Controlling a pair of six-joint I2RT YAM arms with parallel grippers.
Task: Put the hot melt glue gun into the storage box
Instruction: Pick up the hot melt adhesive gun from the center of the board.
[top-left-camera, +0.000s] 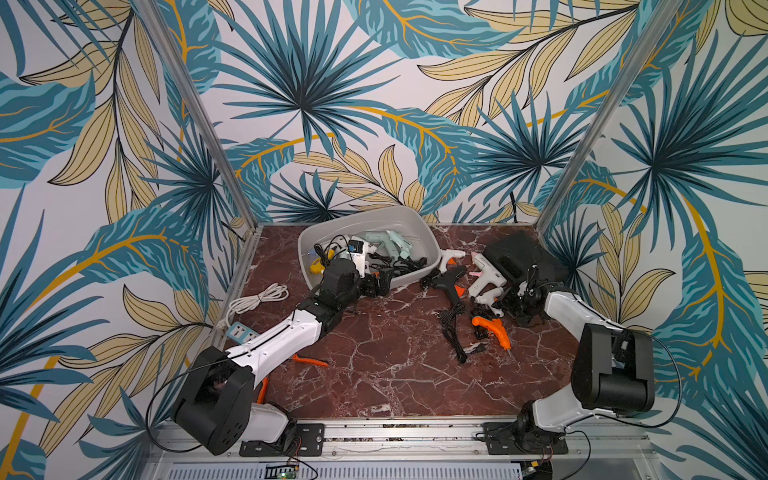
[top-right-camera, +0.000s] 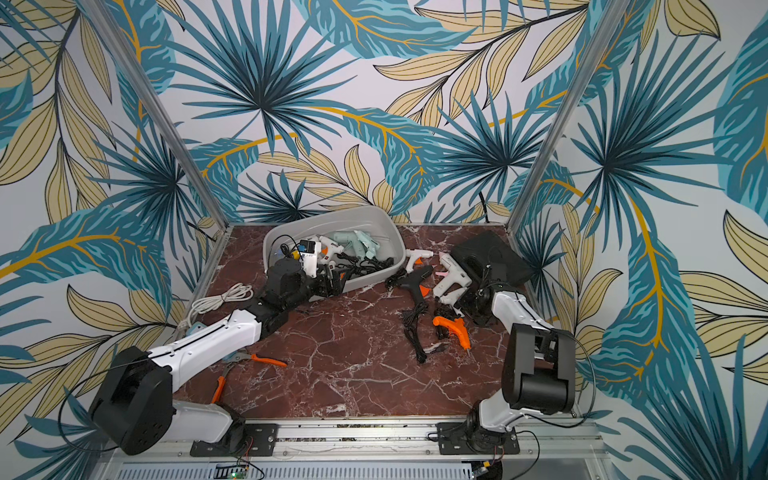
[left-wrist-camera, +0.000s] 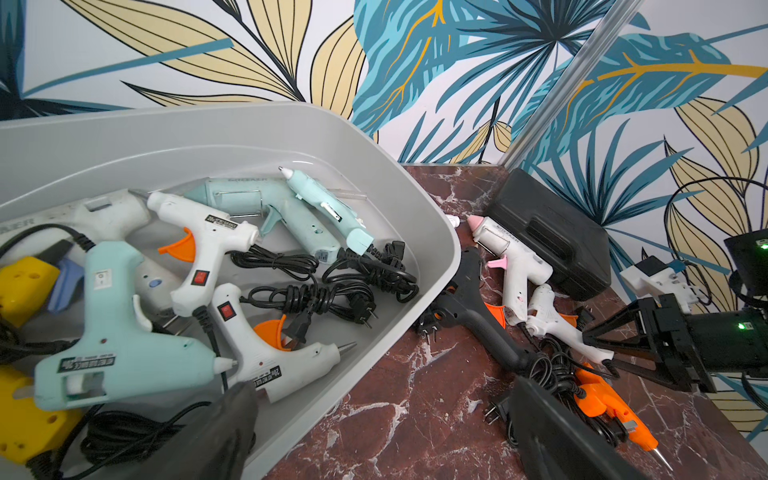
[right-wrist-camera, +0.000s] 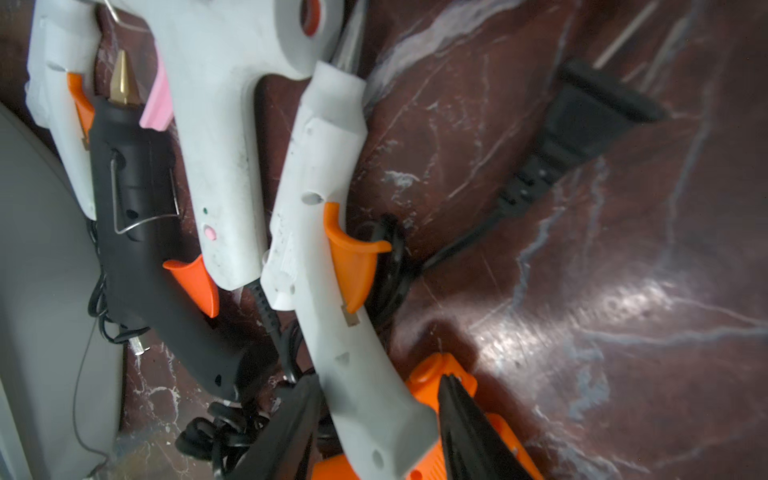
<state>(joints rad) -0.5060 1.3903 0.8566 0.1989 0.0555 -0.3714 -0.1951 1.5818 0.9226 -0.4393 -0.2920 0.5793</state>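
target: small white glue gun (right-wrist-camera: 324, 232) with an orange trigger, flat on the marble table (top-left-camera: 374, 365), outside the storage box (top-left-camera: 415, 274)
target vs box: on the right arm's side of the box in both top views, not touching it. It lies in the pile of guns between the box and the black case (top-left-camera: 519, 253)
right gripper (right-wrist-camera: 380, 380): down at table level, one finger on either side of the gun's handle butt
right grip: one finger (right-wrist-camera: 291, 419) looks to be against the handle, with a sliver of gap at the other. It's not clamped yet
neighbours: the handle butt overlaps the orange glue gun (right-wrist-camera: 432, 370). The white gun with pink trigger (right-wrist-camera: 216, 124) and the black glue gun (right-wrist-camera: 137, 232) lie just beside the barrel
left gripper (left-wrist-camera: 382, 384): jaws wide apart, holding nothing, straddling the box's near wall
box contents: several other glue guns (left-wrist-camera: 124, 345) and coiled cords (left-wrist-camera: 332, 286)
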